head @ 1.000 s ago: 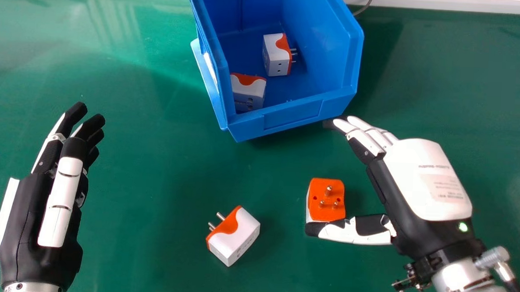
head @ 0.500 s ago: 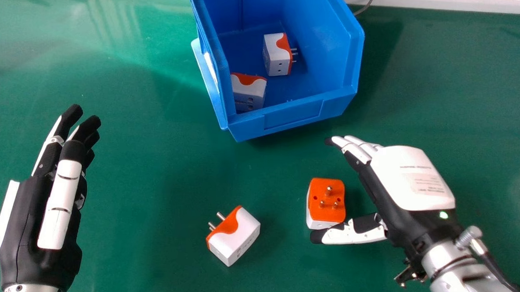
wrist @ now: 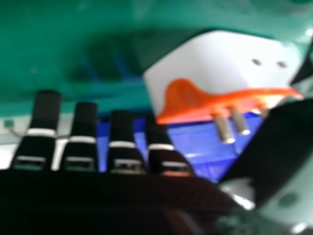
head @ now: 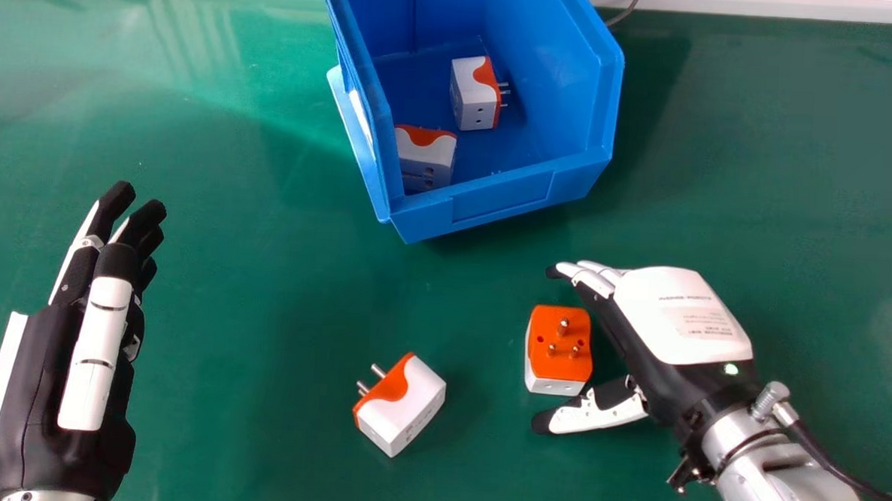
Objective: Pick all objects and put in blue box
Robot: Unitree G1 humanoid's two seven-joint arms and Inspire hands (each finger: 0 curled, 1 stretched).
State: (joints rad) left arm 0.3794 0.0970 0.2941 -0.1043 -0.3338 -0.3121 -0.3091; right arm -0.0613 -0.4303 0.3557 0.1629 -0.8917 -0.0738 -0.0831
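Note:
In the head view my right hand point(head: 676, 313) is open beside an adapter with an orange pin face point(head: 560, 344); its fingers lie beyond and to the right, its thumb on the near side. In the right hand view the same adapter point(wrist: 205, 63) shows between the hand's straight fingers point(wrist: 122, 142) and thumb. A second white and orange adapter point(head: 402, 403) lies on its side to the left. Two more, one farther back point(head: 475, 94) and one near the left wall point(head: 426, 159), rest inside the blue box point(head: 501, 200). My left hand point(head: 72, 370) stands open at the left.
The green table point(head: 249, 272) carries everything. The box stands at the back centre, its front wall facing the adapters. A white ledge point(head: 765, 4) runs along the table's far edge, with a thin cable point(head: 626, 10) by the box.
My right hand has come nearer and leftward, so its palm is closer to the orange-faced adapter. The left hand has shifted slightly toward the near left. The adapters have stayed put.

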